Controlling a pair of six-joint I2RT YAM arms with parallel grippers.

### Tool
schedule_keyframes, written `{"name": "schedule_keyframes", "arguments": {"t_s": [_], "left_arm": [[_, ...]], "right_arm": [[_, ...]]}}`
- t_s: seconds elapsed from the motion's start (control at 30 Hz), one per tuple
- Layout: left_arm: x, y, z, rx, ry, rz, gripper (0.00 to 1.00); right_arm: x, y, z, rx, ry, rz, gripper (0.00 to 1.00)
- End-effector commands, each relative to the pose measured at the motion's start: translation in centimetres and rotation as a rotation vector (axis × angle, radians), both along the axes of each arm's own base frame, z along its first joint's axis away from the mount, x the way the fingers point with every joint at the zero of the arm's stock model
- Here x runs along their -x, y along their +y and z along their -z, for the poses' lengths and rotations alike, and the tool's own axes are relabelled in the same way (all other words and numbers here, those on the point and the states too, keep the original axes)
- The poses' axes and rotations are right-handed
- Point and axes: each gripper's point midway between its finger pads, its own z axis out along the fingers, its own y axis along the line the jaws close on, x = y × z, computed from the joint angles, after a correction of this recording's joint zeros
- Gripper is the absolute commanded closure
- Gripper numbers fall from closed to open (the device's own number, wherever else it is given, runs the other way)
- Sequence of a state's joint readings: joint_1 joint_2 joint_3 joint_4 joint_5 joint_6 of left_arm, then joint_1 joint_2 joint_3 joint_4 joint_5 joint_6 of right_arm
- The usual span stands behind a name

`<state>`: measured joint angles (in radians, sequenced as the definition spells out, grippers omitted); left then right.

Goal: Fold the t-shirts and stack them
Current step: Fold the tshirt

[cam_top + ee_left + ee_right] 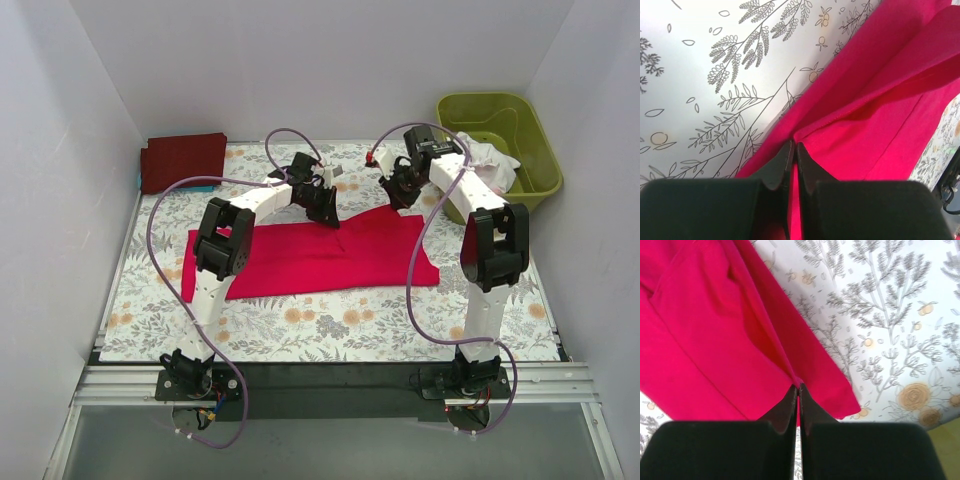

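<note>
The red t-shirt lies flat near the middle of the worktop, its long axis running from 9 o'clock to 3 o'clock in the top view. It looks doubled over into a broad band. I cannot tell which end holds the collar. The near edge is straight and rests on the floral cloth that covers the worktop. The far edge rises into one small peak where the right hand has it.

The left hand grips the far edge just right of the shirt's middle, toward 12 o'clock. Its fingers are pressed together with a thin fold of red cloth pinched between them. A stitched seam runs away from the tips toward 2 o'clock in its wrist view.

The right hand grips the far edge nearer the 3 o'clock end. Its fingers are also pressed together, clamped on the red cloth at a corner of the fold. The rest of the shirt spreads away toward 10 o'clock in that view.

A maroon t-shirt sits folded into a rectangle in the far corner at 10 o'clock, well apart from the red one. An olive-green tub stands at 2 o'clock with white cloth lying inside it, behind the right arm.
</note>
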<state>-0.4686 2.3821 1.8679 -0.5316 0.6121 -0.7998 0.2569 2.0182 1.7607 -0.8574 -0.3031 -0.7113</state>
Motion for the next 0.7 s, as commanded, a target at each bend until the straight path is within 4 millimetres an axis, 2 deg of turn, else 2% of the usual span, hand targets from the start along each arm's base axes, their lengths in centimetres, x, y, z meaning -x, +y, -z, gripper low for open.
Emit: {"name": "schedule_keyframes", "arguments": {"t_s": [0.0,0.1,0.13,0.2,0.27,0.33,0.4,0.57,0.67], "left_arm": [[-1.2,1.0,-4.2,0.006,-0.106,-0.025,1.0],[-1.0,1.1,-4.7,0.016,-0.113,-0.022,1.0],[-0.8,1.0,-4.8,0.016,-0.113,-0.018,0.98],[-0.5,1.4,-4.8,0.013,-0.109,-0.016,0.85],[-0.3,1.6,-4.9,0.007,-0.111,-0.018,0.78],[0.0,1.9,-4.8,0.005,-0.103,-0.019,0.75],[0.2,2.0,-5.1,0.01,-0.1,-0.022,0.74],[0.9,2.6,-5.6,0.004,-0.105,-0.022,0.74],[1.0,3.2,-6.1,0.002,-0.115,-0.036,0.75]], "right_arm": [[1.7,0.9,-1.8,-0.033,-0.032,-0.071,0.99],[3.0,1.0,-1.9,-0.025,-0.034,-0.098,0.99],[3.9,0.8,-1.3,-0.022,-0.011,-0.104,0.99],[4.7,0.8,-1.5,-0.023,-0.013,-0.118,0.99],[6.0,0.8,-0.9,-0.026,0.011,-0.134,0.99],[7.3,1.2,-0.8,-0.04,0.027,-0.151,0.99],[8.4,1.7,-0.9,-0.05,0.037,-0.168,0.99],[11.4,2.2,0.4,-0.049,0.095,-0.199,0.99],[12.4,2.3,0.6,-0.049,0.103,-0.213,0.99]]}}
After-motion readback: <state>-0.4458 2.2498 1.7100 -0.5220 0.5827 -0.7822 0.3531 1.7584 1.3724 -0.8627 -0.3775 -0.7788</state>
